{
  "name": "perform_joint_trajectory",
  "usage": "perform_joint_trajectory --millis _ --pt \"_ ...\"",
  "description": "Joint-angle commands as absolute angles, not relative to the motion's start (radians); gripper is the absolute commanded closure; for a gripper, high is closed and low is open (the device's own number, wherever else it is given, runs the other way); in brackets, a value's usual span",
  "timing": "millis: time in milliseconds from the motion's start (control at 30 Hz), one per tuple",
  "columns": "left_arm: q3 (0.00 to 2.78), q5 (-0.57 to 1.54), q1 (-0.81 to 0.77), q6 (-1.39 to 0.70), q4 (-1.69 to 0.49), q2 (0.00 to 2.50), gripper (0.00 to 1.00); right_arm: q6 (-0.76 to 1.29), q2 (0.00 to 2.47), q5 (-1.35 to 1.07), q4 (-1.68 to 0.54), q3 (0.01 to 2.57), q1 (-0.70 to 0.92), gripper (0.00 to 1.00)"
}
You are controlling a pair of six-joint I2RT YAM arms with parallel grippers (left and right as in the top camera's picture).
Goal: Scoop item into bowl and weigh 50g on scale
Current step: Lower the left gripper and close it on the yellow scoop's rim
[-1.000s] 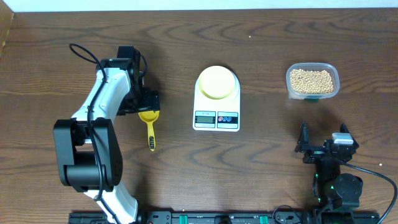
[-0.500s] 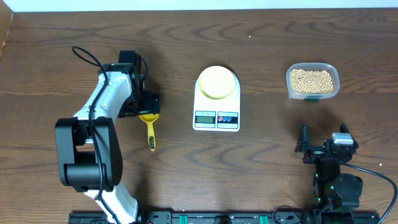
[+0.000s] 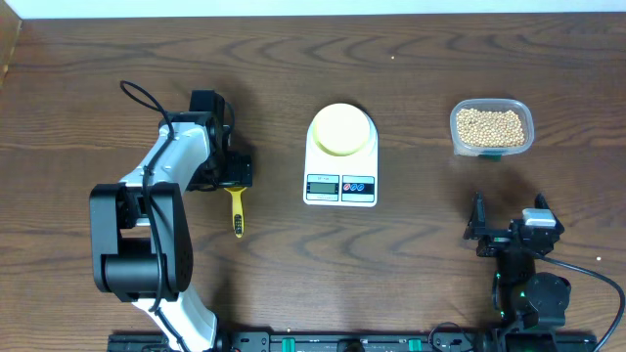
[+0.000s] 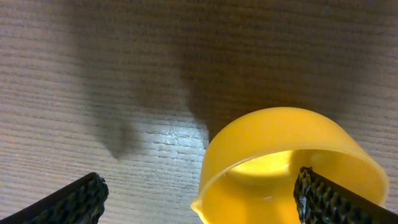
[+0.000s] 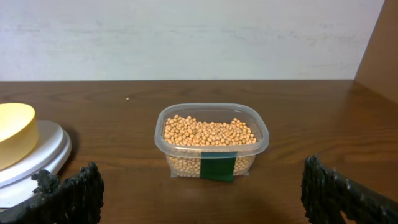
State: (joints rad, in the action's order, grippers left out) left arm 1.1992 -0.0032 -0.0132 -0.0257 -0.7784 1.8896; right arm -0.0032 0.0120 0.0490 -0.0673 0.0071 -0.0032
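Under L pincer (image 3: 233,173), scoop (image 3: 236,211) head hidden

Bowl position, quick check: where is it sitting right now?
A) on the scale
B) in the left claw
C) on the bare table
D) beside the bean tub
A: the overhead view shows the pale yellow-green bowl resting on top of the white scale.

scoop (image 3: 236,210): yellow, lying on wood table (image 3: 411,284) | container (image 5: 211,107): clear plastic, well right, green label (image 5: 217,167), possibly tape
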Motion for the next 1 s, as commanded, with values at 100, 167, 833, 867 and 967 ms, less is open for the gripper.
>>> perform_joint_trajectory --millis 100,167,833,867,967 --pt "1.19 -0.015 -0.007 -0.019 -0.779 1.897 0.03 0.014 0.005 0.057 -0.071 0.006 0.004 0.01" --pt "1.19 -0.015 -0.007 -0.019 -0.779 1.897 0.03 0.014 0.005 0.057 -0.071 0.006 0.004 0.01" --pt "1.19 -0.015 -0.007 -0.019 -0.759 1.897 0.02 0.014 0.005 0.057 -0.071 0.006 0.004 0.01" --pt "1.19 -0.015 -0.007 -0.019 -0.751 1.897 0.02 0.014 0.005 0.057 -0.071 0.006 0.004 0.01" --pt "1.19 -0.015 -0.007 -0.019 -0.733 1.897 0.03 0.014 0.005 0.057 -0.071 0.006 0.004 0.01"
